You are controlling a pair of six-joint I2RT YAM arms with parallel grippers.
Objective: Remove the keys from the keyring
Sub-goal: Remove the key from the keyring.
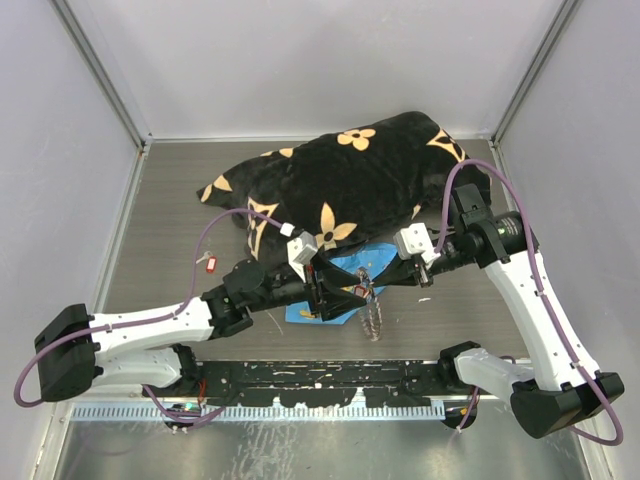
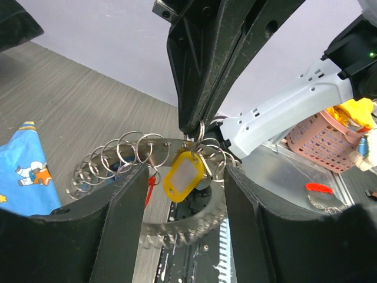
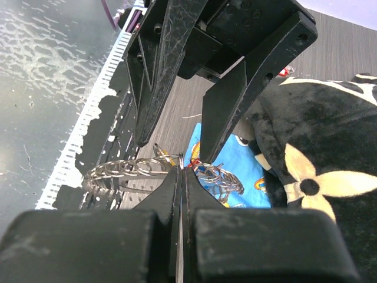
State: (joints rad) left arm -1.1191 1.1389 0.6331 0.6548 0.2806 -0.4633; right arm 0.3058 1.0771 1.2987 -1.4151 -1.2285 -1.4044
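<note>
The keyring (image 2: 121, 154) is a loop of many linked silver rings, lifted above the table. It also shows hanging (image 1: 372, 318). My right gripper (image 3: 182, 172) is shut, pinching one ring of it at the fingertips (image 2: 197, 121). A yellow-headed key (image 2: 184, 175) dangles from that ring. A red-headed key (image 2: 152, 187) hangs just left of it. My left gripper (image 2: 185, 194) is open, its fingers (image 3: 158, 82) either side of the yellow key without touching it. Another red-headed key (image 1: 210, 262) lies loose on the table to the left.
A blue patterned cloth (image 1: 335, 268) lies under the grippers. A big black plush with tan flowers (image 1: 370, 180) fills the back of the table. The black rail (image 1: 320, 378) runs along the near edge. A pink basket (image 2: 327, 141) sits off the table.
</note>
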